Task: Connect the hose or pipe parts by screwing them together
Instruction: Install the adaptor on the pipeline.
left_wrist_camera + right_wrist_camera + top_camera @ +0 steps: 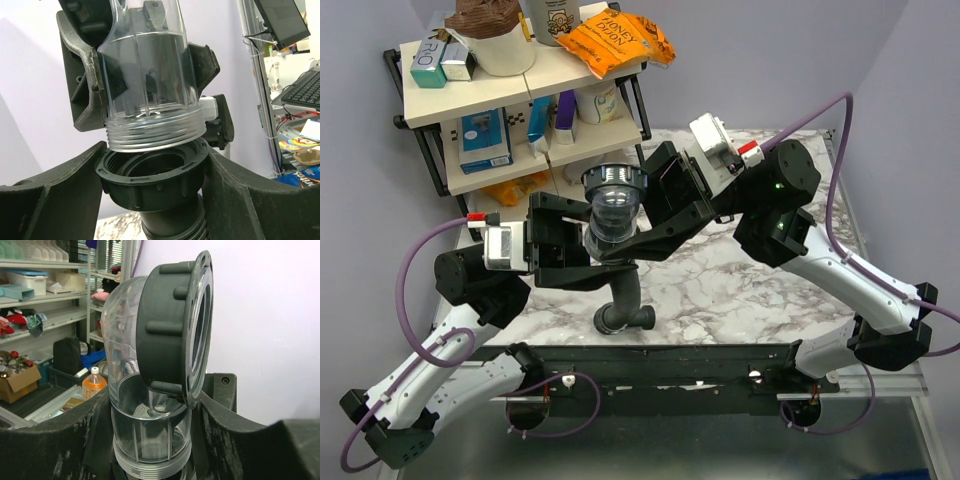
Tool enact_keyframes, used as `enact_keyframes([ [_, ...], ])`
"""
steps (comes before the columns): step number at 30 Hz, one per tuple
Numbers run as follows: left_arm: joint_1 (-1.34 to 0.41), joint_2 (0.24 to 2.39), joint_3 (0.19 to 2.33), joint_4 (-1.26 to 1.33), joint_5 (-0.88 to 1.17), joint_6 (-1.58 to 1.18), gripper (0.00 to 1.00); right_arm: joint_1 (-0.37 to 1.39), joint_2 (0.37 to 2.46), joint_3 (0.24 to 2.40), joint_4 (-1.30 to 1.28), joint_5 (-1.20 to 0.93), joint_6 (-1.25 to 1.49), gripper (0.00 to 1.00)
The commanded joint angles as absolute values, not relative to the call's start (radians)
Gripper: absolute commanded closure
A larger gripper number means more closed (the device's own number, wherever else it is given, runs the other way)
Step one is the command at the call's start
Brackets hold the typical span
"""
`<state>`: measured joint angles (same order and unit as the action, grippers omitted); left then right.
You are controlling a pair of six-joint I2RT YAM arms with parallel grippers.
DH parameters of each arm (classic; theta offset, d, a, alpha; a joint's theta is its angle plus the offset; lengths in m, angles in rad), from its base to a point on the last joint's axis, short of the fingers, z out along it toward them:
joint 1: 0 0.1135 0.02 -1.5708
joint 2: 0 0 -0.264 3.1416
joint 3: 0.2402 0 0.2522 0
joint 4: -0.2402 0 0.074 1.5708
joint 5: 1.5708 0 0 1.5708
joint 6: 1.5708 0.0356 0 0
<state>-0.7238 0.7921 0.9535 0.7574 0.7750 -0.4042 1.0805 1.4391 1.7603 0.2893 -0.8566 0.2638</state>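
The black pipe, rigid with a bend, hangs above the desk from its stiff collar (pixel 150 177), the sound place to hold, pinched in the left tool (pixel 154 200). The right tool (pixel 150 437) clamps the clear elbow (pixel 147 85) by its barrel: rigid, likely slick. Only the left wrist view shows its threads meeting the collar, slightly tilted; the right and top views show the grey nut (pixel 172 325).

Left end effector (pixel 155 182), right end effector (pixel 150 437): clamped

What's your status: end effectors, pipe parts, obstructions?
Left end effector shut on black collar. Right end effector shut on clear elbow. Threads at collar mouth, not screwed in. Nothing between.
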Motion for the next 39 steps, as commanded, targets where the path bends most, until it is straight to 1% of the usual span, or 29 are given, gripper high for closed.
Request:
enact_keyframes([
  [1,-0.724,0.775,0.971,0.785,0.787,-0.417,1.00,1.062,1.451,1.789,0.282,-0.894,0.304,0.99],
  [14,-0.724,0.772,0.983,0.781,0.778,-0.420,1.00,1.032,1.476,1.749,0.321,-0.971,0.402,0.99],
  [23,-0.726,0.775,0.980,0.792,0.756,-0.399,1.00,1.029,1.442,1.657,0.383,-0.948,0.429,0.99],
  [32,-0.723,0.782,0.992,0.824,0.736,-0.402,1.00,1.026,1.364,1.493,0.410,-0.867,0.347,0.99],
  [39,-0.723,0.787,1.015,0.827,0.732,-0.439,1.00,1.028,1.368,1.491,0.358,-0.839,0.259,0.99],
])
